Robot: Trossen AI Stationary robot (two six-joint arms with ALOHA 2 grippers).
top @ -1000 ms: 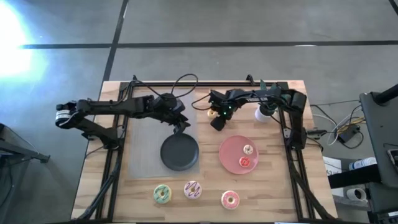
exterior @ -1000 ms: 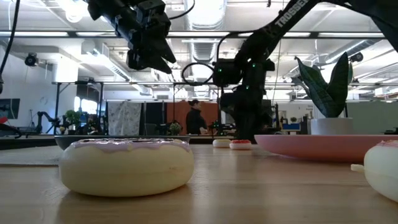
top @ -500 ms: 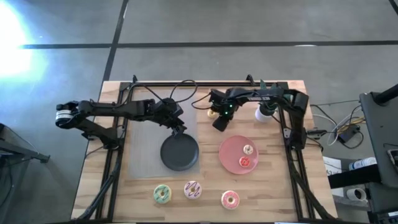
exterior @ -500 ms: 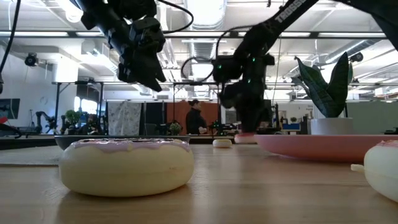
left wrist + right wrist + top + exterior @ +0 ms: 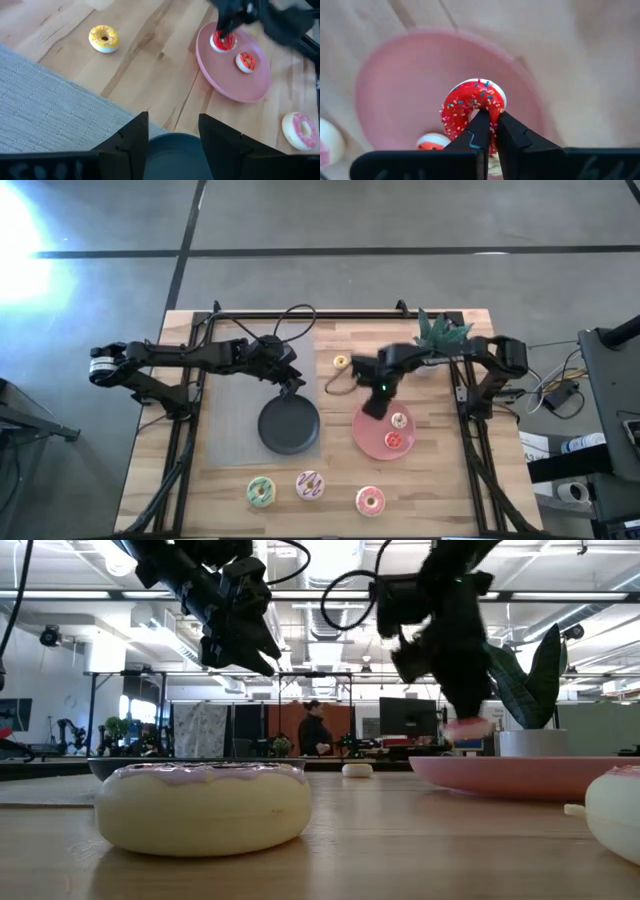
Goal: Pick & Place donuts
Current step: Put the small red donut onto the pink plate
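My right gripper [image 5: 375, 406] hangs over the far part of the pink plate [image 5: 372, 442], shut on a tiny red sprinkled donut [image 5: 472, 106], which also shows in the low view [image 5: 465, 727]. Two tiny donuts [image 5: 398, 421] [image 5: 393, 441] lie on that plate. A tiny yellow donut [image 5: 341, 362] lies flat on the table beyond it. My left gripper [image 5: 292, 383] stands open above the far rim of the black plate [image 5: 289, 426], holding nothing. The green [image 5: 261, 491], streaked white [image 5: 310, 484] and pink [image 5: 370, 500] larger donuts lie flat near the front edge. My right gripper pinches the red donut's ring at the side nearest the wrist [image 5: 490, 125] between its two fingers. The fingers slant down from above. The donut hangs about level, frosting toward the wrist camera, lifted clear above the pink plate.
A white pot with a green plant [image 5: 432, 345] stands at the far right, close to my right arm. A grey mat [image 5: 235, 405] lies under the black plate. Black frame rails run along the table's left, right and far edges. A person [image 5: 315, 730] stands in the room behind.
My right gripper has taken the red donut up from the table beside the yellow donut. It has carried the donut toward the near and right edges, over the pink plate, lifted clear. The yellow donut has stayed where it was.
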